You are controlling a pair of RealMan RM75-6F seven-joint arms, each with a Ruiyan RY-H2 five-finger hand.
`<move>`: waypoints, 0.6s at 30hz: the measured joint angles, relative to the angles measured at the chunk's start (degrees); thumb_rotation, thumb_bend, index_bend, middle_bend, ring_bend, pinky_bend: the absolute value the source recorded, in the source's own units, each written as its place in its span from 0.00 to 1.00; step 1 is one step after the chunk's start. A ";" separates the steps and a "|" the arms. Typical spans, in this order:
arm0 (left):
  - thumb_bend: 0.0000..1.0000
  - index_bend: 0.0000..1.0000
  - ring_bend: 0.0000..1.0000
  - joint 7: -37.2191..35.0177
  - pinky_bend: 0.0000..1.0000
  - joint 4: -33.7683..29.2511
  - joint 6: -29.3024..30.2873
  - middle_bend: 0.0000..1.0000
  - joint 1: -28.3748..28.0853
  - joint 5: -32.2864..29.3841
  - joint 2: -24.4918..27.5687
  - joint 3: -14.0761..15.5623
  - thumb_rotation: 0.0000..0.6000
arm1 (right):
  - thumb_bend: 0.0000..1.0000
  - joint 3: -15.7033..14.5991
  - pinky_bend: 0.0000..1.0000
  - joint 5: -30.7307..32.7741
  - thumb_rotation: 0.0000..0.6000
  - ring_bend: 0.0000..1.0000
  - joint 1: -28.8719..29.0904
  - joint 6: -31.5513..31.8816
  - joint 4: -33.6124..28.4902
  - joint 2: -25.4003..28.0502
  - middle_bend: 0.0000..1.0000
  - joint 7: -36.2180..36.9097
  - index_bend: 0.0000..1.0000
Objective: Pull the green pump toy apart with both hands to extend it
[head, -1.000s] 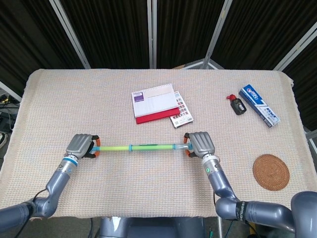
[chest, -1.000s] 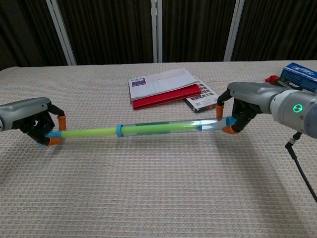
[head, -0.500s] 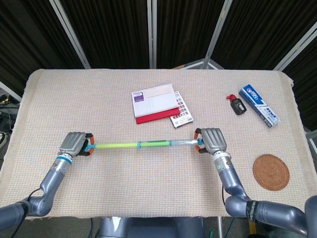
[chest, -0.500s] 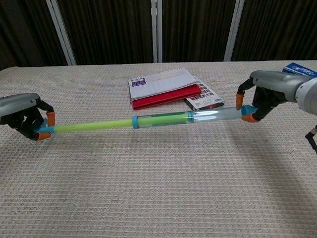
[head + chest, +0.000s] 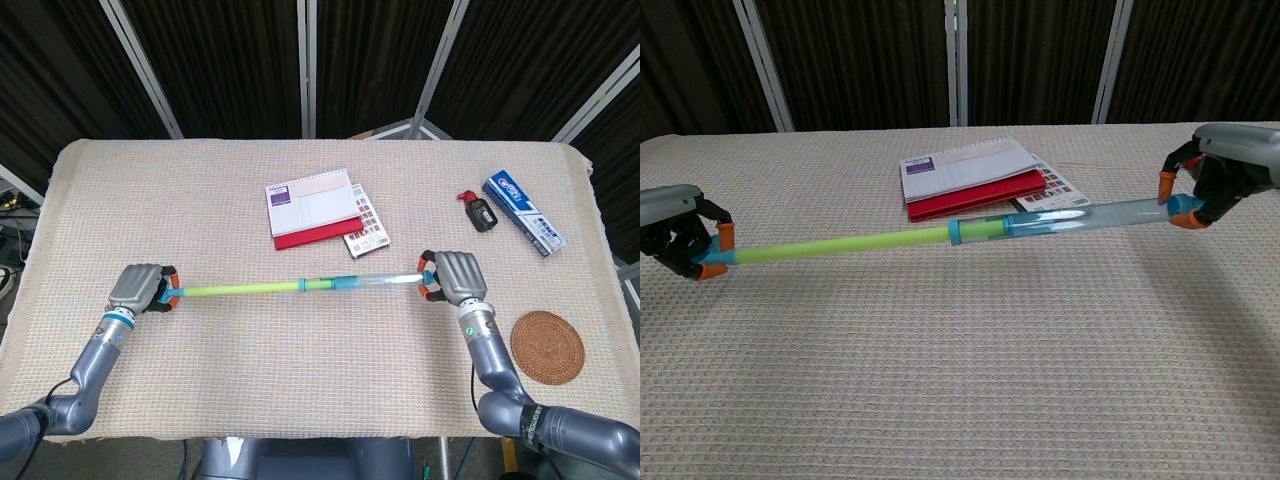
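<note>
Hands spread wider; green pump toy [image 5: 300,286] gripped between left hand [image 5: 141,289], right hand [image 5: 456,277].

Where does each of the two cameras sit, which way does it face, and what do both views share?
Head view: high above the table's near edge, looking down; shows both forearms, left hand and right hand.
Chest view: low at the near edge, looking across the table; shows only the hands.
Shared: green pump toy held at both ends, and the notebooks.

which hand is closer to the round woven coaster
The right hand. It grips the pump toy just up and left of the coaster, while the left hand holds the far end across the table.
</note>
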 measured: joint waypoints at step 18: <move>0.42 0.75 0.80 -0.73 1.00 1.62 -0.30 0.84 0.25 0.21 -0.14 0.01 1.00 | 0.41 0.14 1.00 -0.87 1.00 1.00 -2.40 -1.86 2.61 3.16 1.00 4.07 0.63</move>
